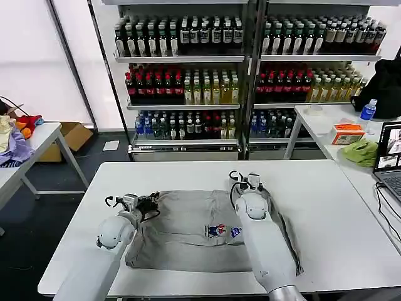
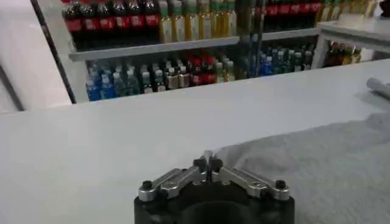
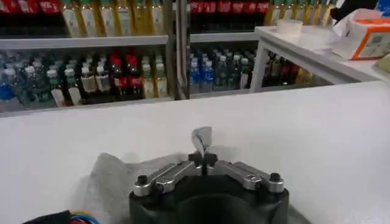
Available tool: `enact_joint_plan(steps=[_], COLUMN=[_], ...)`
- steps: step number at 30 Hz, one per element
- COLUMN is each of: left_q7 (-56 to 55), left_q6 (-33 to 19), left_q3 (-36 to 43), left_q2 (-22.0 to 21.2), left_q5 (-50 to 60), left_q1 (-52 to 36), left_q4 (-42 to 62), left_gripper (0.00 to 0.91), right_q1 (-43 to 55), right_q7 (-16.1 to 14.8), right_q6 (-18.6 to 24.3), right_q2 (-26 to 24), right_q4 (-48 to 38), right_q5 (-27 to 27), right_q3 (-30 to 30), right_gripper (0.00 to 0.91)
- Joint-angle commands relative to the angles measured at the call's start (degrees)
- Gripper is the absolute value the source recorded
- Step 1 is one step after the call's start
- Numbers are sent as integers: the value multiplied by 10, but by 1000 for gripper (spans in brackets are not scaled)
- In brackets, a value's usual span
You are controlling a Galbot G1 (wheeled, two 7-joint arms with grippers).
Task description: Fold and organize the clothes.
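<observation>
On white table (image 1: 326,213): grey shirt (image 1: 188,229), chest print up. Left gripper (image 2: 208,163) pinches far-left corner; right gripper (image 3: 204,157) clamps far edge. Head view alone shows print (image 1: 223,231).

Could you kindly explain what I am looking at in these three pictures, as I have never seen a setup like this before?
This is a two-armed robot at a white table. The large picture comes from a camera on its head, looking down; the other two come from cameras on its wrists. A light grey shirt with a small coloured chest print lies on the table, partly folded. The left gripper sits at the shirt's far left edge and the right gripper at its far right edge. In each wrist view the jaws are closed, pinching a bit of the grey fabric, as seen at the left gripper and the right gripper. Behind stand shelves of bottled drinks.
</observation>
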Motion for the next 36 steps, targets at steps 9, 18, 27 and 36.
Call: enact_joint_plan(steps=[9, 18, 27, 36], left_q7=[-46, -41, -36, -20], left_q6=[-97, -91, -80, -79], left_q3=[-27, -31, -47, -59], left_q2=[8, 6, 5, 5], left_q5=[-31, -21, -17, 4], left_q1=[17, 65, 111, 163], left_q4=[-67, -122, -162, -203], left_gripper=[0, 0, 0, 0], right_q1=[-39, -104, -186, -304], right_q7=[15, 16, 35, 51], right_q6=[27, 24, 10, -12], right_q2=[-28, -59, -103, -151], right_q4=[133, 257, 382, 513], right_q5=[50, 46, 78, 128], right_q3=[-15, -28, -11, 34], right_gripper=[0, 0, 0, 0])
